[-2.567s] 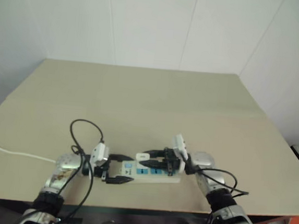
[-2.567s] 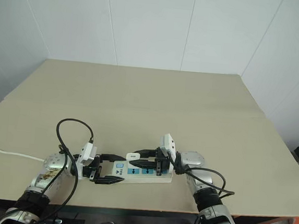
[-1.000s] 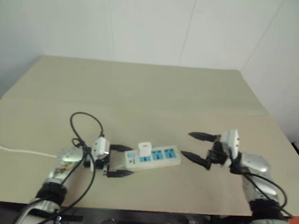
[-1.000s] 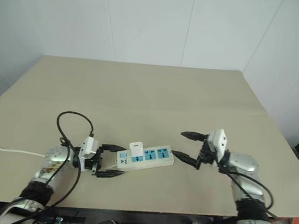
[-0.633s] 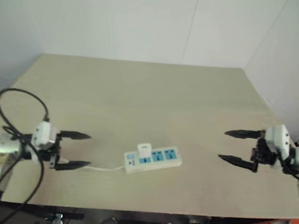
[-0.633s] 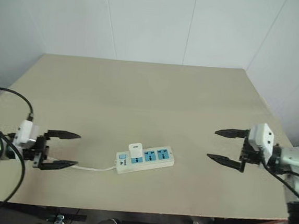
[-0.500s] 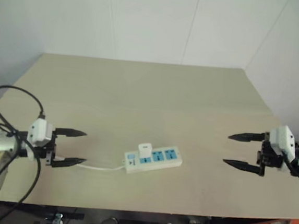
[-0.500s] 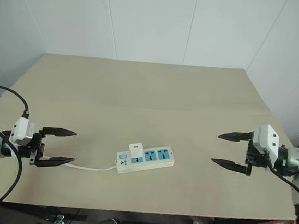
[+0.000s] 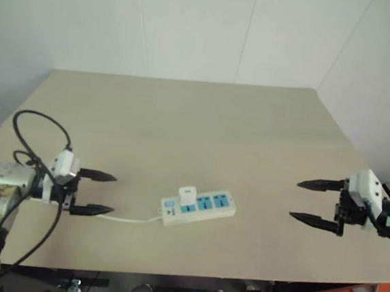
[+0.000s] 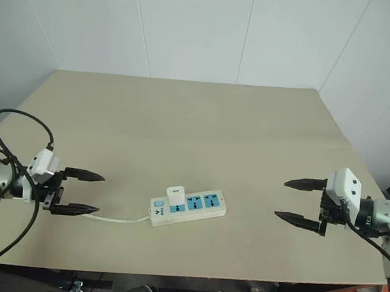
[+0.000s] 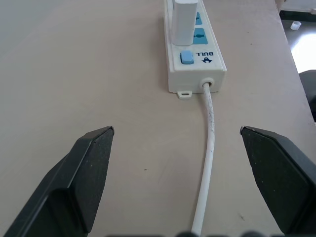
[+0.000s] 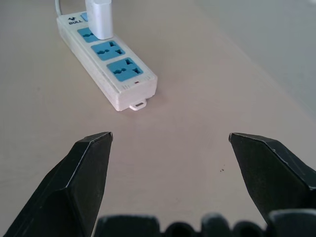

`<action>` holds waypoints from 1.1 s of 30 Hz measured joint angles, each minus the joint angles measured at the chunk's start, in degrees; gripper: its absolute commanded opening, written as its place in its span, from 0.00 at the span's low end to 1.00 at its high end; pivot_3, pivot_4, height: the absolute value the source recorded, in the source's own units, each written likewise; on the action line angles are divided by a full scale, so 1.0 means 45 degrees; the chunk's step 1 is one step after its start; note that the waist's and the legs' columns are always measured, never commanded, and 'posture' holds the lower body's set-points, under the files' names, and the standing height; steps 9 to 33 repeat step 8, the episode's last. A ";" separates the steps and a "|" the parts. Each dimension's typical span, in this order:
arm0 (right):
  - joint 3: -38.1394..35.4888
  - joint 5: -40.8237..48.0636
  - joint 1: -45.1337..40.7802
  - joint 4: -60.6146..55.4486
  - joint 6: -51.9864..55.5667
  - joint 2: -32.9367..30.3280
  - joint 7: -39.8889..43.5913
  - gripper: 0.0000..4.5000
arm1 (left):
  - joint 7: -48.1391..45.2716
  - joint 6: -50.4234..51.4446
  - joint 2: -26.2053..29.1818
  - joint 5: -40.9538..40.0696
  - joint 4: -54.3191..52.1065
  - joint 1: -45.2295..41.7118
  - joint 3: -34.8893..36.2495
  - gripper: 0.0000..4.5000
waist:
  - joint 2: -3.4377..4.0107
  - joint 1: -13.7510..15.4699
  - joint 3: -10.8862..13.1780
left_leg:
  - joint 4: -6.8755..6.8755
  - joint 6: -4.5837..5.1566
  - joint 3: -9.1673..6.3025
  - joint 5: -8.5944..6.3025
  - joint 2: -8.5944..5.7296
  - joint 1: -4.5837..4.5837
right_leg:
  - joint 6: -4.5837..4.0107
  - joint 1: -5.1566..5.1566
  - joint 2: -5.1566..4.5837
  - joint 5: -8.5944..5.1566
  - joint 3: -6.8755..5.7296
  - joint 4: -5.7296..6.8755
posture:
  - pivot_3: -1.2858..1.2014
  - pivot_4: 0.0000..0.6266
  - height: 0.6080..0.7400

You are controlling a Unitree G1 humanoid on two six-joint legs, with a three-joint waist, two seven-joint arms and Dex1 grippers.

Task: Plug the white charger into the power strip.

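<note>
The power strip (image 9: 200, 207) lies near the table's front middle, its thin white cord (image 9: 133, 217) running off to the left. The white charger (image 9: 188, 194) stands upright in the socket nearest the switch end; the two other blue sockets (image 12: 116, 58) are bare. My left gripper (image 9: 99, 193) hovers open well to the left of the strip, pointing at its cord end (image 11: 204, 85). Far off to the right my right gripper (image 9: 312, 201) is open too, facing the strip's free end (image 12: 136, 90). Neither holds anything.
The beige table (image 9: 197, 126) stretches back to a white wall. Black cables (image 9: 36, 127) loop over my left arm. The table's front edge runs just below the grippers.
Both grippers drew away from the strip, left one to the left, right one to the right, leaving the charger standing in its socket. Over the last half second they barely moved.
</note>
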 measured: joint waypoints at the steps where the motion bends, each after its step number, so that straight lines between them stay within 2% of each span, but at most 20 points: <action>1: -0.0076 0.0006 0.0204 -0.0286 0.0112 -0.0001 -0.0095 1.00 | -0.0107 0.0034 0.0107 0.0000 0.0188 -0.0269 -0.0209 0.99 | 0.0000 0.0001 0.0000 | 0.0001 0.0000 0.0001 0.0000 0.0000 0.0001 | -0.0001 0.0003 -0.0001 0.0000 0.0000 0.0000 | 0.52 0.24 1.00; 8: -0.0271 0.0002 0.0841 -0.1203 0.0481 0.0000 -0.0697 1.00 | -0.0197 -0.0150 0.0194 -0.0016 0.1356 -0.1503 -0.1505 0.99 | -0.0002 0.0026 0.0001 | 0.0010 0.0001 -0.0001 0.0000 -0.0002 -0.0007 | -0.0009 0.0004 0.0000 0.0006 0.0001 0.0002 | 0.52 0.24 1.00; 33: -0.0271 0.0002 0.0841 -0.1203 0.0481 0.0000 -0.0697 1.00 | -0.0197 -0.0150 0.0194 -0.0016 0.1356 -0.1503 -0.1505 0.99 | -0.0002 0.0026 0.0001 | 0.0010 0.0001 -0.0001 0.0000 -0.0002 -0.0007 | -0.0009 0.0004 0.0000 0.0006 0.0001 0.0002 | 0.52 0.24 1.00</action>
